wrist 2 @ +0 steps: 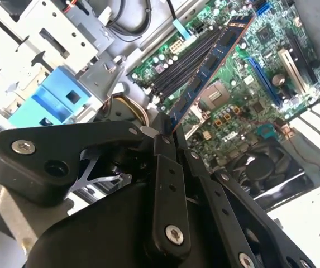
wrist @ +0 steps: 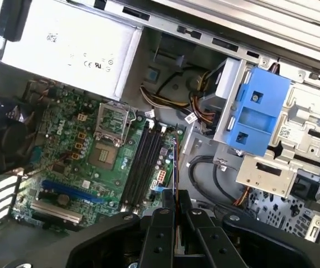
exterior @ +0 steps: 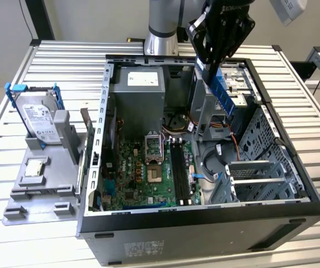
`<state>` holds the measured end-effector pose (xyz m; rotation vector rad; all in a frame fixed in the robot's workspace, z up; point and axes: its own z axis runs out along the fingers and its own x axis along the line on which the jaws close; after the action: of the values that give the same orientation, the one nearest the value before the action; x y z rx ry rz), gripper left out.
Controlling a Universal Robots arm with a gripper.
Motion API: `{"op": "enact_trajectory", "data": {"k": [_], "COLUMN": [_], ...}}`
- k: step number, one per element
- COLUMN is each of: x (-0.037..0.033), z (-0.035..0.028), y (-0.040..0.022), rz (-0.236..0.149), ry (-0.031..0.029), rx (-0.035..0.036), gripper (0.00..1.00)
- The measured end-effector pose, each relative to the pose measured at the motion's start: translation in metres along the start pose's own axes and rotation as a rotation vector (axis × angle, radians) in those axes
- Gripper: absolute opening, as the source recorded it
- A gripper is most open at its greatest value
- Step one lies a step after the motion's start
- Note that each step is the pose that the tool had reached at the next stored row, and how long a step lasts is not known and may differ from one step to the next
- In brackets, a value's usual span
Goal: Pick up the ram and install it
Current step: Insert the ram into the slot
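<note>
A slatted metal table [exterior: 53, 61] carries an open computer case [exterior: 204, 223] lying on its side, with the green motherboard [exterior: 143, 178] flat on its floor. The grey power supply [exterior: 140, 89] sits at the case's far end. To the exterior view's left, a hard drive [exterior: 39, 117] in a blue-handled bracket stands on a grey tray.

The arm [exterior: 162, 28] rises at the far edge of the table and bends over the case. Its wrist is above the drive cage, on the exterior view's right. The gripper [exterior: 213, 75] points down into the case, and its black fingers are clamped together on one end of the ram [exterior: 225, 92].

The ram hangs free below the fingers, well above the board. In the second wrist view it runs out from the gripper [wrist 2: 171, 137] as a blue stick [wrist 2: 210, 67] with dark chips, crossing over the black memory slots [wrist 2: 185, 64]. In the first wrist view it shows edge-on as a thin line [wrist: 175, 167] just beside those slots [wrist: 143, 164], which stand unfilled.
</note>
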<state>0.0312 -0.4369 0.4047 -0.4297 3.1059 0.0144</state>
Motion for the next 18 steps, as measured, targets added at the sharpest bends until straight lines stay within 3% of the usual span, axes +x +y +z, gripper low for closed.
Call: {"op": "enact_trajectory", "data": {"k": [18], "x": [0.0001], "z": [0.0007], "y": [-0.0002], "rz": [0.258], "ry": [-0.0022], "rx": [0.0018], "gripper": [0.0]}}
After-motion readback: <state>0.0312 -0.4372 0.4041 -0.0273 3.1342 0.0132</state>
